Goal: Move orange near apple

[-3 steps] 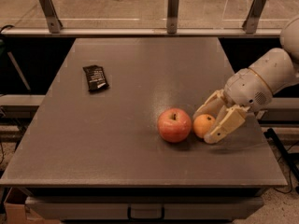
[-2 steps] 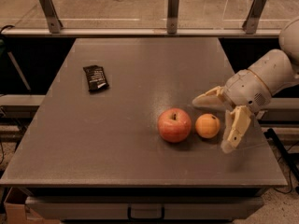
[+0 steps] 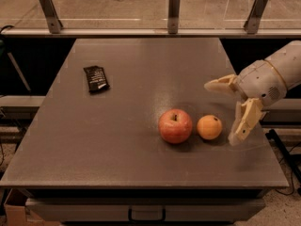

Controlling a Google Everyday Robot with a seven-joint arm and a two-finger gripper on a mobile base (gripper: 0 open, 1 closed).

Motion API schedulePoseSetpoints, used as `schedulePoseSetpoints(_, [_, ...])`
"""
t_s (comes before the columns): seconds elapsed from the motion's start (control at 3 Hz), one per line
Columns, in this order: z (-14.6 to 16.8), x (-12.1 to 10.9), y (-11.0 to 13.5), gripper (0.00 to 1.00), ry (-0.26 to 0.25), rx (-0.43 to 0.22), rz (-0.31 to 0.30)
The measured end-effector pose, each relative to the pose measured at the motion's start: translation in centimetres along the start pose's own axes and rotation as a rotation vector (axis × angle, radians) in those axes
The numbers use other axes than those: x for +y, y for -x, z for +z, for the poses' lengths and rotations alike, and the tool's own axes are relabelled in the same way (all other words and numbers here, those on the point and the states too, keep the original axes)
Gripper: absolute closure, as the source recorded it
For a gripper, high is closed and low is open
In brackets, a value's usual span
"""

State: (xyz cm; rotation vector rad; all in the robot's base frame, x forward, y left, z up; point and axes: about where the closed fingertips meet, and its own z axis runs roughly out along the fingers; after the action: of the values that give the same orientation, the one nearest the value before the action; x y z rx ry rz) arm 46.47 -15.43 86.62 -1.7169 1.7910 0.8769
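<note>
The red-pink apple [image 3: 175, 125] sits on the grey table [image 3: 117, 140], right of centre near the front. The small orange [image 3: 209, 127] rests on the table just to the apple's right, a narrow gap between them. My gripper [image 3: 222, 112] is to the right of the orange, open and empty. One finger [image 3: 220, 85] points left above and behind the orange. The other finger [image 3: 244, 122] hangs down just right of the orange, not touching it.
A dark snack packet [image 3: 96, 78] lies at the table's back left. Metal posts [image 3: 49, 11] and a rail run along the far edge. The table's right edge is close to my arm [image 3: 275, 76].
My gripper opened, let go of the orange and drew back to the right and up. The orange stays on the table beside the apple.
</note>
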Motion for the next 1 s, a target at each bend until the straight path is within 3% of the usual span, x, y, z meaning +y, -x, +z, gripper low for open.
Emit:
schedulePoseSetpoints(0.33, [-6.6,-1.2,3.8,0.00,-0.221,-0.036,-0.077])
schedulePoseSetpoints(0.67, [-14.6,-1.4,8.6,0.00,-0.451,0.001,-0.177])
schedulePoseSetpoints(1.0, [-16.5,-1.3,10.1,0.00,-0.496,-0.006,-0.209])
